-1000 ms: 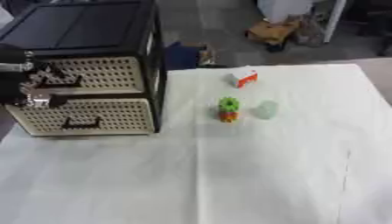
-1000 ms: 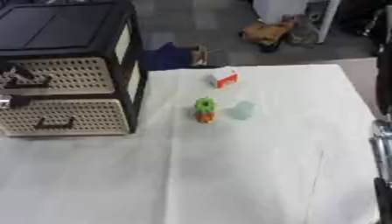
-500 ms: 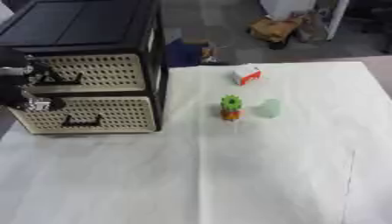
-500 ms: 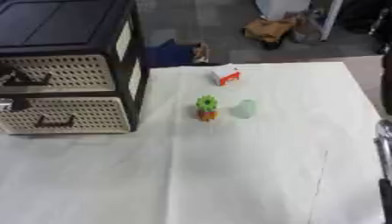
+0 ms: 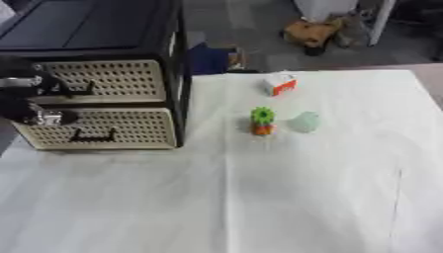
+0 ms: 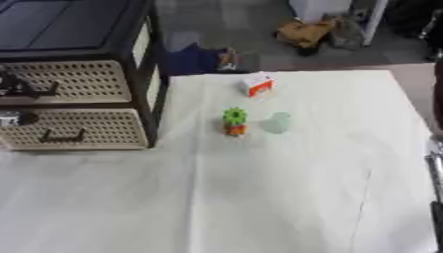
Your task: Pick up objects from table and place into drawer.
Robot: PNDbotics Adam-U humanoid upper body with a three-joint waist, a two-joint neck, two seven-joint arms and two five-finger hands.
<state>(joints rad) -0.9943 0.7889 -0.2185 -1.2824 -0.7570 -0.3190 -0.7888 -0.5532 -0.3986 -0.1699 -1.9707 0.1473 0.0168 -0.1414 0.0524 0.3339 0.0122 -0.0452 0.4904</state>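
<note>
A black cabinet (image 5: 177, 74) with two beige perforated drawers stands at the table's left. My left hand (image 5: 24, 94) is a dark shape at the left end of the upper drawer's handle (image 5: 79, 89). Its grip is too blurred to read. The lower drawer (image 5: 104, 129) has its own black handle. Three objects lie on the white cloth. A small white-and-orange box (image 5: 279, 85) is farthest back. A green toy on an orange base (image 5: 262, 120) and a pale green lump (image 5: 304, 121) sit side by side. Only a silver-black sliver of my right hand (image 6: 436, 163) shows at the right edge.
The white cloth (image 5: 259, 197) covers the table down to the near edge. Beyond the far edge lie a blue thing (image 5: 210, 58) and a brown bundle (image 5: 310, 33) on the floor, beside a white stand.
My left hand has moved slightly down and rightward at the upper drawer's front. The three objects lie where they were, and both drawers look unchanged.
</note>
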